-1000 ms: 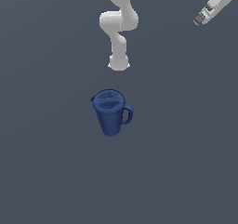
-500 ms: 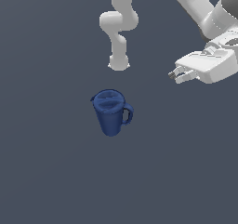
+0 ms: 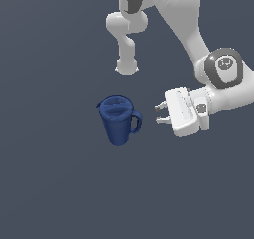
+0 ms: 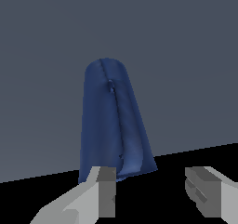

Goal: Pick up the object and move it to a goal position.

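Flat, even render light in both views, no glare, no lens blur, no edge distortion. Exterior view: grey floor (image 3: 54, 183) uniformly dim, no cast shadows visible on it. White arm (image 3: 183, 20) bright, soft shading on undersides. Dark blue pitcher (image 3: 118, 120) low-contrast, faint highlight on rim. Wrist view: pitcher (image 4: 114, 123) shows coarse mesh facets, pale sheen down one side. Gripper (image 4: 151, 193) fingers grey, sharp-edged. Black band beyond floor edge, hard boundary.

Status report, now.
Gripper open, empty, beside the handle. Dark blue tapered pitcher upright on the floor, untouched. Nothing between them.
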`<control>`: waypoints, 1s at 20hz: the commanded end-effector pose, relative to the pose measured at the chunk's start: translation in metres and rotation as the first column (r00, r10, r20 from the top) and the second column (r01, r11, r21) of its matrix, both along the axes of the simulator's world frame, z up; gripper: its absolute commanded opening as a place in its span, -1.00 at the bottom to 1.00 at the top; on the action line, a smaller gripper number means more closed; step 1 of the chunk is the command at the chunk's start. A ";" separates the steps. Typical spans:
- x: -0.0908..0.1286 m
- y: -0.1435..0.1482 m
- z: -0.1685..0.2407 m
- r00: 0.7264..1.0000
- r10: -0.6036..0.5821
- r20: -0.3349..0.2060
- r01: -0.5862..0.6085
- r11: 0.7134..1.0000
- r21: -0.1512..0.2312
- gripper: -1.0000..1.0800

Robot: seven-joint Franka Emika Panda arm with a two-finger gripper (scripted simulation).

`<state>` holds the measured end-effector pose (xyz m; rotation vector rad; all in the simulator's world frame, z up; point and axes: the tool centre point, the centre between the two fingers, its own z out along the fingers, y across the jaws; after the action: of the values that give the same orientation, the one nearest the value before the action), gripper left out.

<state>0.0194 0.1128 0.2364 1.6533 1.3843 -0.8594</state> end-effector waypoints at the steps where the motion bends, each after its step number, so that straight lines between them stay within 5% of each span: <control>1: 0.000 -0.011 -0.020 0.999 -0.009 -0.047 0.008 1.000 -0.008 0.23; 7: -0.001 -0.025 -0.045 0.994 -0.022 -0.105 0.020 1.000 -0.017 0.23; 20: -0.003 -0.030 -0.049 0.994 -0.033 -0.109 0.028 0.999 -0.040 0.23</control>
<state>0.0166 0.0828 0.1866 1.6219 1.4109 -1.0023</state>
